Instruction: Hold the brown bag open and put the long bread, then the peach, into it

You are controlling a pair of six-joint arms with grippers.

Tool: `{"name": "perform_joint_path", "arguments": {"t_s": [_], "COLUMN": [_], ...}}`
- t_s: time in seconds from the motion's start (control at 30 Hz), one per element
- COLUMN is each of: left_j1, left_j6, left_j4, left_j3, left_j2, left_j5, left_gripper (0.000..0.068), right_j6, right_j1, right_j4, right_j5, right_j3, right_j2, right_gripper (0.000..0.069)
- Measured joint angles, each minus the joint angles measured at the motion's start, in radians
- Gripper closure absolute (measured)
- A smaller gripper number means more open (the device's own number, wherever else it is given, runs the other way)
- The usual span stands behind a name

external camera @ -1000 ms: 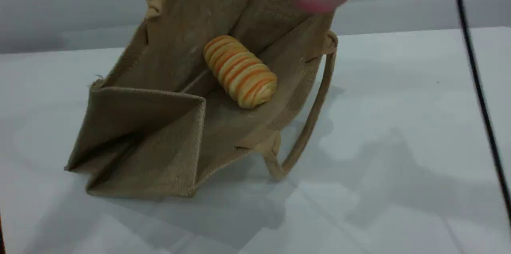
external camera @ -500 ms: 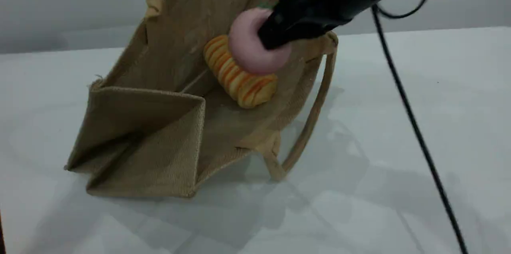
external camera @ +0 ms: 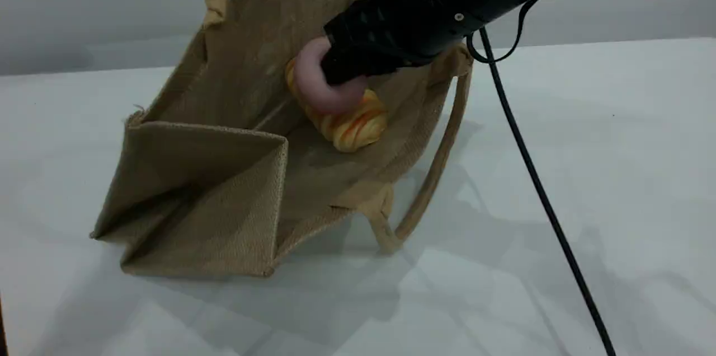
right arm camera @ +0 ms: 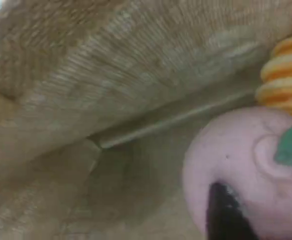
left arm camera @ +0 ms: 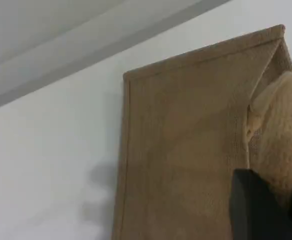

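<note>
Peach (external camera: 320,84) inside bag (external camera: 224,188), against bread (external camera: 352,123), at right gripper (external camera: 349,68); I can't tell whether it's let go. Left gripper (left arm camera: 266,210) clamps handle (left arm camera: 281,130). Next, I judge: release fully, withdraw without snagging.

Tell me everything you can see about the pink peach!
The peach is small, round and pale pink, with a smooth, soft-looking skin and a green leaf mark near a curved crease on top. It sits inside the open brown bag, pressed against the striped long bread. The right arm's black tool covers part of it; whether that tool is gripping or letting go is unclear.
</note>
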Motion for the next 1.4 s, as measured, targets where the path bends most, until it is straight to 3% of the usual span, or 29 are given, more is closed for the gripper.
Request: {"name": "perform_joint_path", "arguments": {"t_s": [0.13,0.27,0.47,0.97,1.2,1.3,1.4], "left_j1": [0.000,0.000,0.000,0.000,0.000,0.000,0.000], "left_j6": [0.000,0.000,0.000,0.002,0.002,0.002,0.001], "left_j4": [0.000,0.000,0.000,0.002,0.002,0.001,-0.002], "left_j3": [0.000,0.000,0.000,0.000,0.000,0.000,-0.001], "left_j2": [0.000,0.000,0.000,0.000,0.000,0.000,0.000], "left_j5": [0.000,0.000,0.000,0.000,0.000,-0.001,-0.007], "left_gripper": [0.0589,0.0589,0.0589,0.0589,0.0589,0.0556,0.0450], "right_j6": [0.010,0.029,0.061,0.588,0.659,0.664,0.664], "right_j1": [0.000,0.000,-0.051,-0.392,-0.438,-0.437,-0.437], "right_j4": [-0.001,-0.006,-0.057,-0.614,-0.727,-0.728,-0.728], "right_j5": [0.006,-0.010,-0.024,0.153,0.157,0.160,0.162], "right_j3": [0.000,0.000,0.001,0.002,0.002,0.002,0.002], "right_j2": [-0.007,-0.039,-0.150,-0.479,-0.537,-0.539,-0.545], "right_gripper": [0.0237,0.0117,0.0107,0.0109,0.0109,0.0109,0.0109]}}
